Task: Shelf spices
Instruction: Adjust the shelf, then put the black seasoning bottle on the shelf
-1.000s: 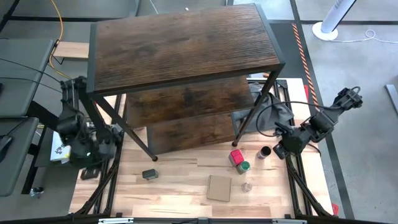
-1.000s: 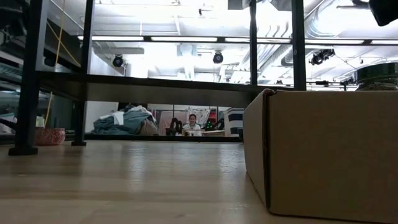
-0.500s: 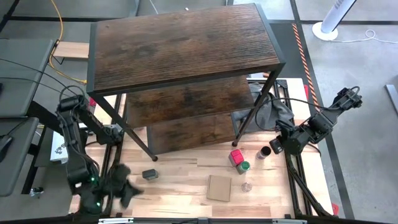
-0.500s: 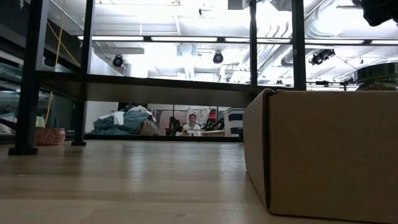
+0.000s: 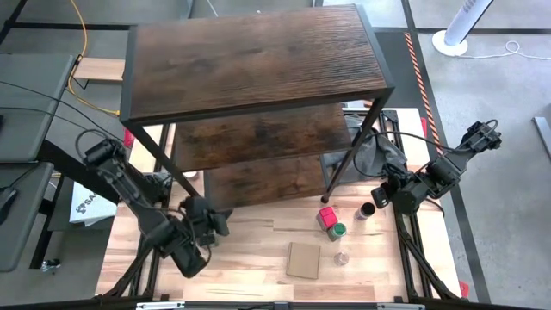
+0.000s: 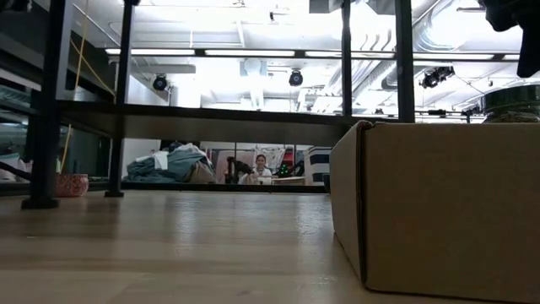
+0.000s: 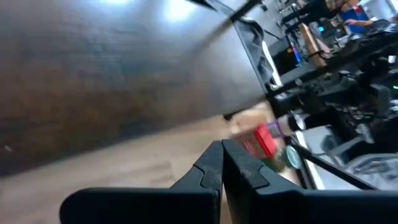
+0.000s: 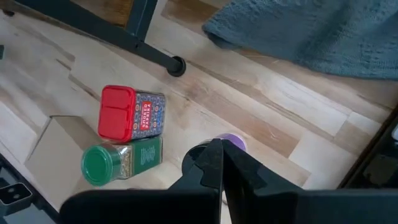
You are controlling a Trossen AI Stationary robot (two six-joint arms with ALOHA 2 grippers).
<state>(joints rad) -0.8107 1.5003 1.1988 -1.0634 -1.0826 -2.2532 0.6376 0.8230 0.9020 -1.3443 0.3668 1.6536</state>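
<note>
- High view: the large three-tier shelf of dark brown wood-grain boards on a thin black metal frame [image 5: 258, 60] stands at the far side of the pale wooden table [image 5: 250, 258], and no spice sits on any board that shows, so I judge the task barely begun with all containers left to place
- Near the table's right side lie the red boxy spice tin [image 5: 326, 216], touching the green-lidded jar [image 5: 337, 231], with the purple-lidded jar [image 5: 366, 211] just beside them to the right and a small pale clear jar [image 5: 342, 257] nearer; a flat square brown cardboard piece [image 5: 303, 260] lies beside that; the dark container is mostly hidden, the left arm covering that spot
- The left gripper [image 5: 209, 226] is well above the table's near-left part, fingers pressed together and empty; the right gripper [image 5: 380, 196] hovers just right of the purple-lidded jar, also pinched closed on nothing
- Low view: matte cardboard fills the right, the shelf's black legs stand at left, and a person sits far off in the room
- Left wrist view: blurred, closed fingers point towards the red tin
- Right wrist view: glossy red lid, ribbed green cap, and a grey knitted cloth [image 8: 311, 31] beyond
</note>
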